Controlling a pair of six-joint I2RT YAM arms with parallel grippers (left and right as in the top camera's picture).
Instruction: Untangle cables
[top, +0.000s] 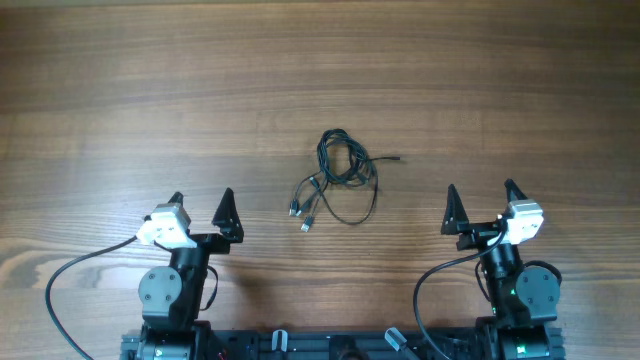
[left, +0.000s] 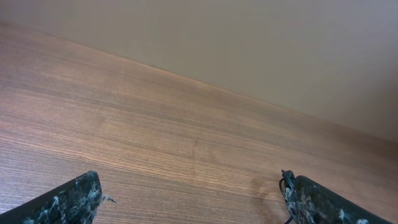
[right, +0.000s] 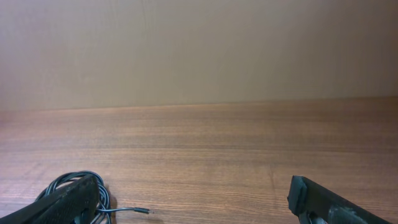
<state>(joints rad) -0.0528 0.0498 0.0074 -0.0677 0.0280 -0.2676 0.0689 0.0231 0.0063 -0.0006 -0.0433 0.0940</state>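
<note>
A tangle of thin black cables (top: 338, 175) lies at the middle of the wooden table, with looped coils at the top, silvery plugs (top: 300, 215) at the lower left and one loose end pointing right. My left gripper (top: 200, 205) is open and empty, to the lower left of the tangle. My right gripper (top: 482, 200) is open and empty, to the lower right. In the right wrist view the coils (right: 93, 186) show beside my left finger, with a loose end (right: 140, 211) lying on the wood. In the left wrist view a bit of cable (left: 283, 184) peeks past my right finger.
The wooden table (top: 320, 70) stretches bare around the tangle. A plain beige wall (right: 199, 50) stands behind the table's far edge. Thicker black arm wires (top: 70, 280) loop at the near edge beside both arm bases.
</note>
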